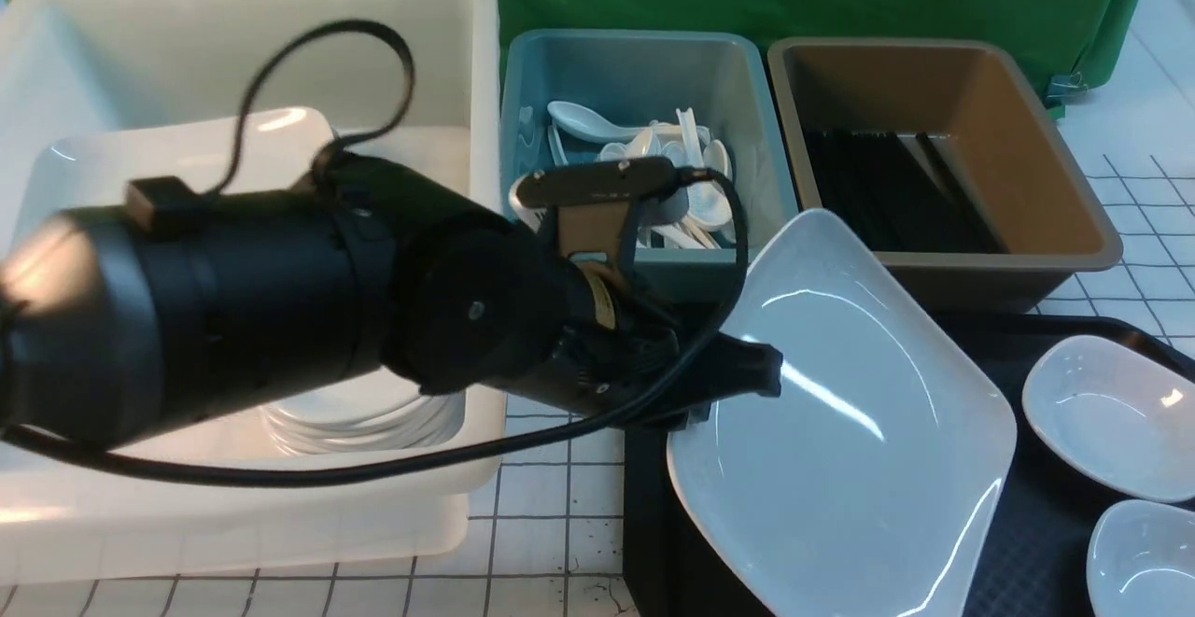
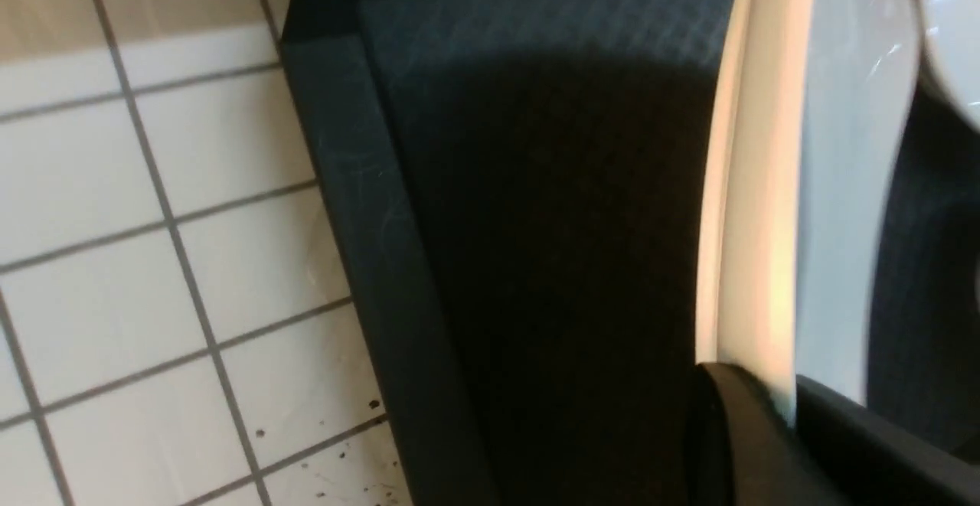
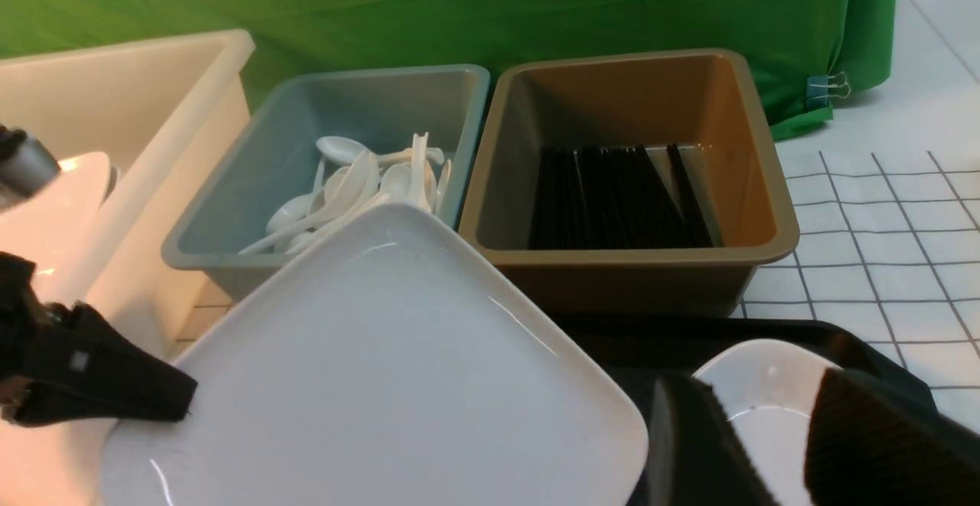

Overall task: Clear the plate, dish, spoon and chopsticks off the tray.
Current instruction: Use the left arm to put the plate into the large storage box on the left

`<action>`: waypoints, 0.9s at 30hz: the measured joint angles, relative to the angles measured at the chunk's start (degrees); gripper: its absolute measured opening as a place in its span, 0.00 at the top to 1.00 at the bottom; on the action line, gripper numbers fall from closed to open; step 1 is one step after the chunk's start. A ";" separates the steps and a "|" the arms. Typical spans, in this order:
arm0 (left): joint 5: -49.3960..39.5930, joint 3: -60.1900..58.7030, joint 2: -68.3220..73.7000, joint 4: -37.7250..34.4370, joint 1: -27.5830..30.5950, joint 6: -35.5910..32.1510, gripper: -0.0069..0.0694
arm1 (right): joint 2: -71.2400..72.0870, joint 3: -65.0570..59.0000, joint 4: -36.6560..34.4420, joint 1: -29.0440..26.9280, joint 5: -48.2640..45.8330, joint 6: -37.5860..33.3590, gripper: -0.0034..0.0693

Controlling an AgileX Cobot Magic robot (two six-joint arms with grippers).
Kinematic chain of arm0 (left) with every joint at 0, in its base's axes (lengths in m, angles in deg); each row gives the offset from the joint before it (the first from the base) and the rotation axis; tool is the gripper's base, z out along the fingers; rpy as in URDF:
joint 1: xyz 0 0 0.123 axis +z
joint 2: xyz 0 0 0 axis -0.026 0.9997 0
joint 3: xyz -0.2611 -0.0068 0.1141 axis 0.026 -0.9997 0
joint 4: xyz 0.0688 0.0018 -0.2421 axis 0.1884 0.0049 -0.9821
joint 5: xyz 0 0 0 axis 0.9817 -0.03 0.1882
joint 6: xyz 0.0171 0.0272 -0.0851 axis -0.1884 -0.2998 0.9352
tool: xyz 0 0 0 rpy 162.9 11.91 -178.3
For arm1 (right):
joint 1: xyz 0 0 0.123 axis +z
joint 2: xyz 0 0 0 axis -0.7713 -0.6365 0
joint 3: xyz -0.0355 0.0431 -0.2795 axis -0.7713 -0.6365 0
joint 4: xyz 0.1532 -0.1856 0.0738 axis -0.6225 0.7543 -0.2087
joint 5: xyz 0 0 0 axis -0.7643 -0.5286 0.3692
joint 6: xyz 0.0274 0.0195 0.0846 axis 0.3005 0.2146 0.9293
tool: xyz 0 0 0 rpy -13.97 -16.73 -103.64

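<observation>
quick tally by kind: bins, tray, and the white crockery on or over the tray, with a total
bins: 3 (white bin, teal bin, brown bin)
tray: 1
big plate: 1
small dishes: 2
total: 7

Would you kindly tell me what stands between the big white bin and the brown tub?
A teal tub of white spoons, shown in the front and right wrist views.

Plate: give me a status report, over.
Left gripper shut on plate rim. Plate tilted, left edge raised over tray. Right gripper open, empty. Two small dishes on tray.
</observation>
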 joint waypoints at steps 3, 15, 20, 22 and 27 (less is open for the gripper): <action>-0.58 0.00 -1.40 0.31 0.00 -0.38 0.89 | 0.00 0.00 0.00 0.00 0.00 0.00 0.63; -1.43 -0.02 -3.43 0.11 0.00 -2.68 0.89 | 0.00 0.00 0.00 0.00 0.07 0.00 0.63; -1.65 -0.18 -5.53 -0.66 0.00 -5.28 0.89 | 0.00 0.00 0.00 0.00 0.30 0.00 0.63; -1.75 -0.18 -6.86 -0.70 0.00 -6.17 0.89 | 0.00 0.00 0.00 0.00 0.63 0.00 0.63; -1.76 -0.18 -8.69 -0.70 0.00 -6.38 0.89 | 0.00 0.00 0.00 0.00 0.85 0.69 0.62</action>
